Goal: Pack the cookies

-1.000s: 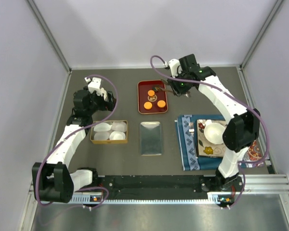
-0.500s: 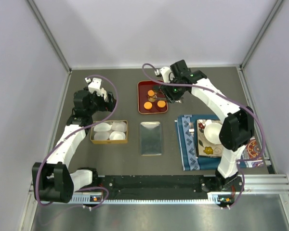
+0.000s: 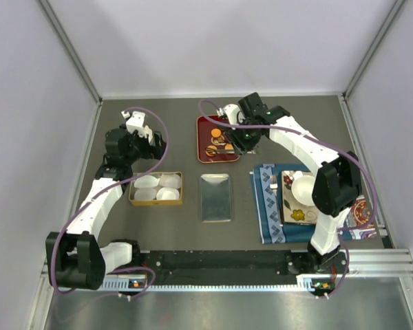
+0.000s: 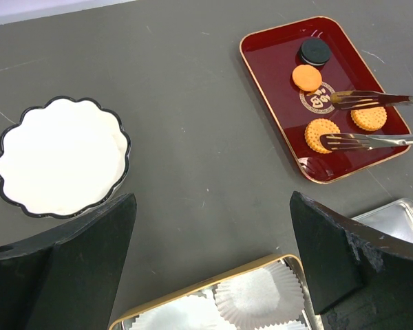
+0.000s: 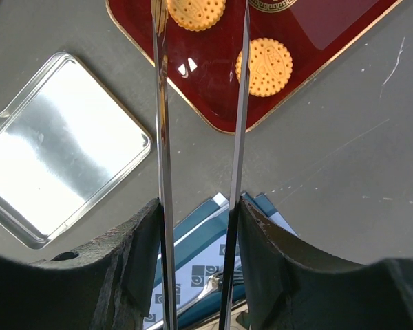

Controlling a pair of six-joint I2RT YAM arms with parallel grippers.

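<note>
Several cookies lie on a red tray (image 4: pixel 275 62): a black one (image 4: pixel 314 51), a smooth orange one (image 4: pixel 307 77) and two orange biscuits (image 4: pixel 321 134) (image 4: pixel 368 117). My right gripper (image 3: pixel 244 134) is shut on metal tongs (image 5: pixel 164 137). The blades reach over the tray (image 5: pixel 206 82), spread apart above the two biscuits (image 5: pixel 264 67) (image 5: pixel 196 12), with nothing between them. My left gripper (image 4: pixel 213 254) is open and empty, above the far edge of a gold tin (image 4: pixel 213 285) of white paper cups (image 4: pixel 258 295).
A silver tray (image 3: pixel 215 196) lies mid-table beside the gold tin (image 3: pixel 156 188). A blue cloth (image 3: pixel 267 206) at the right holds a fork, a patterned plate and a white bowl (image 3: pixel 306 189). A white scalloped dish (image 4: pixel 60 157) sits at the left.
My right arm has swung left, carrying the tongs from the tray's right edge to over the cookies. The left arm has not moved.
</note>
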